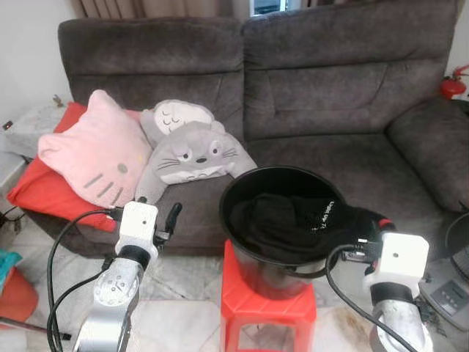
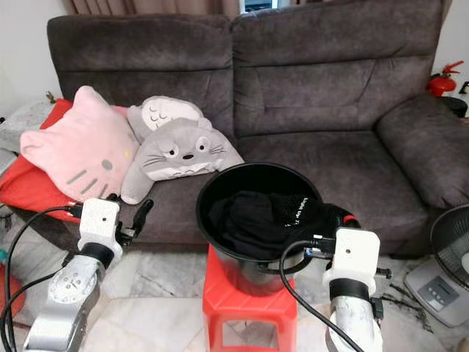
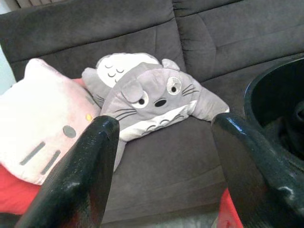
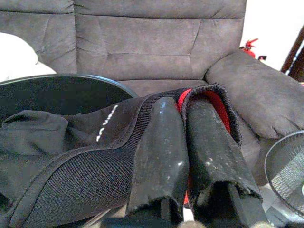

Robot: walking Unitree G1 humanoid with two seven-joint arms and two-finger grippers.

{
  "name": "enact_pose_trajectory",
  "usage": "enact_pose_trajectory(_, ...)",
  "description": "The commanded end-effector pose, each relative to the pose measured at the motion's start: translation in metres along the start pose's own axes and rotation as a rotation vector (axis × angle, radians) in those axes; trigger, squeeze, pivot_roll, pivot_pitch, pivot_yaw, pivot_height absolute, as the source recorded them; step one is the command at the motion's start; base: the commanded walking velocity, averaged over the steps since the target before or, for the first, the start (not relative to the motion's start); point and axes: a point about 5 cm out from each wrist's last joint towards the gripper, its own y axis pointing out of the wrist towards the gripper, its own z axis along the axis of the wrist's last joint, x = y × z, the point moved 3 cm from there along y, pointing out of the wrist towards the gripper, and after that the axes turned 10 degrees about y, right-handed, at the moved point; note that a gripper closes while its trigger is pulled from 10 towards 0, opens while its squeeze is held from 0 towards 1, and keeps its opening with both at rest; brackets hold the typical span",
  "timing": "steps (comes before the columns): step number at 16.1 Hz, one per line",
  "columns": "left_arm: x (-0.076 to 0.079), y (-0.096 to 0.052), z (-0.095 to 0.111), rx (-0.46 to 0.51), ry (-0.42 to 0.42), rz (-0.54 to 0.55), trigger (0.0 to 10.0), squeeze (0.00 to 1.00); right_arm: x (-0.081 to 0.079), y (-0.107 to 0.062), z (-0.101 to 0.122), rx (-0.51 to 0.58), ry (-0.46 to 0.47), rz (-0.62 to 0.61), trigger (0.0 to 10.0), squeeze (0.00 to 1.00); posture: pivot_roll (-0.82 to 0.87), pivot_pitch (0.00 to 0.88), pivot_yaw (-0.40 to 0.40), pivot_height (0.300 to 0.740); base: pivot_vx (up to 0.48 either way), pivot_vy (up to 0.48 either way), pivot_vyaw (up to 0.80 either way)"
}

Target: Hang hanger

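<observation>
A black garment [image 1: 293, 216] with white lettering lies heaped in a black bucket [image 1: 242, 183], one edge draped over the rim toward my right arm. My right gripper [image 4: 183, 107] is shut on that edge, where a red lining [image 4: 216, 107] wraps over one finger. The bucket stands on a red plastic stool [image 1: 267, 297] in front of the sofa. My left gripper [image 3: 164, 126] is open and holds nothing, hovering left of the bucket and pointing at the sofa seat.
A dark grey sofa [image 1: 330, 95] spans the back, carrying a pink cat cushion [image 1: 95, 150], a grey plush [image 1: 190, 150] and a red cushion [image 1: 37, 187]. A floor fan [image 2: 451, 246] stands at the right. A red fire extinguisher [image 1: 453, 84] sits behind the armrest.
</observation>
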Motion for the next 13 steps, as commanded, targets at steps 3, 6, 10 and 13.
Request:
enact_pose_trajectory(3, -0.002, -0.006, -0.001, -0.006, 0.007, 0.002, 10.0, 0.00, 0.006, -0.002, 0.005, 0.010, -0.008, -0.004, 10.0, 0.00, -0.08, 0.000, 0.057, 0.740, 0.000, 0.000, 0.00)
enact_pose_trajectory(6, 0.013, -0.008, -0.003, -0.017, -0.007, 0.004, 10.0, 0.00, 0.004, 0.003, 0.013, 0.015, -0.022, 0.030, 10.0, 0.00, -0.07, 0.000, 0.022, 0.740, 0.000, 0.000, 0.00)
enact_pose_trajectory(10, 0.015, -0.013, -0.011, -0.051, -0.019, 0.018, 10.0, 0.00, -0.003, 0.006, 0.014, 0.012, -0.011, 0.054, 10.0, 0.00, -0.07, 0.000, 0.020, 0.740, 0.000, 0.000, 0.00)
enact_pose_trajectory(13, 0.014, -0.014, -0.010, -0.048, -0.024, 0.016, 10.0, 0.00, -0.005, 0.006, 0.012, 0.001, 0.016, 0.045, 10.0, 0.00, -0.06, 0.000, 0.029, 0.740, 0.000, 0.000, 0.00)
